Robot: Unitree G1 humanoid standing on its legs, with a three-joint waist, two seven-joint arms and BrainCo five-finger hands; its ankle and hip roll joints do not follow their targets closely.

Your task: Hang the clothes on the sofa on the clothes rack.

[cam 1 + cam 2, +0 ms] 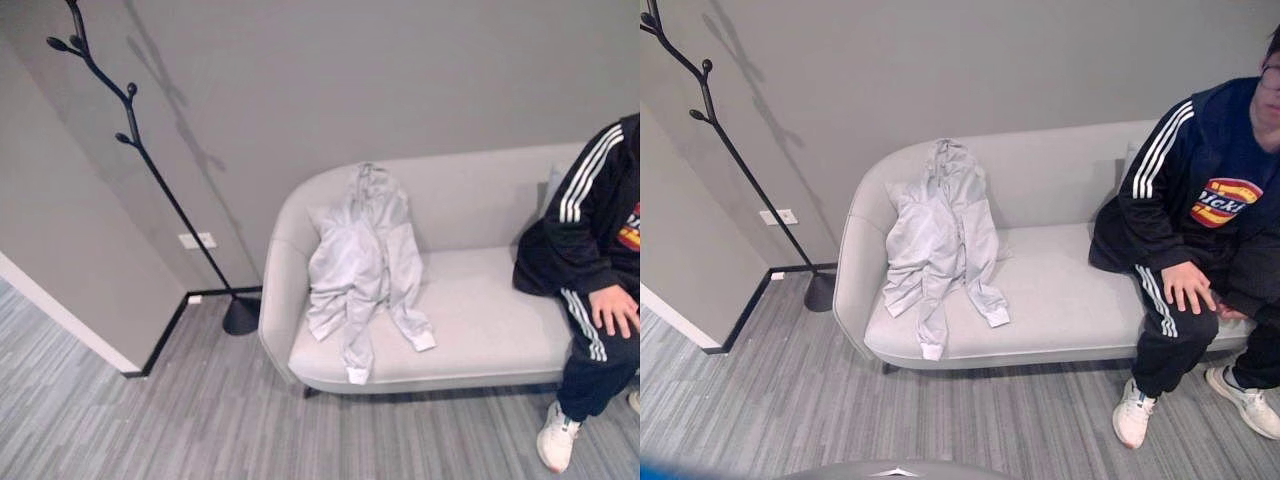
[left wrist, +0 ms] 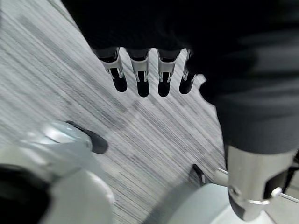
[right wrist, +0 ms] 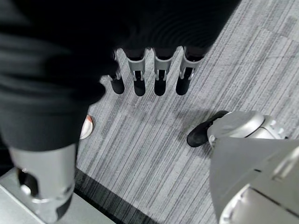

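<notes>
One light grey hooded jacket [image 1: 362,262] lies spread on the left half of the one pale grey rounded sofa [image 1: 480,330] in the left eye view, its hood up against the backrest and one sleeve end reaching the front edge of the seat. A single black branch-shaped clothes rack [image 1: 140,150] stands against the grey wall left of the sofa, its round base just beside the sofa's left arm. One person in a dark striped tracksuit [image 1: 1200,220] sits at the right end, leaving bare cushion between them and the jacket. Striped grey carpet floor [image 1: 150,430] lies open in front of the sofa and rack.

Left wrist view: the left hand [image 2: 140,77] hangs over the carpet, fingers straight and relaxed, holding nothing.

Right wrist view: the right hand [image 3: 149,77] hangs likewise above the carpet, fingers straight, slack and empty.
</notes>
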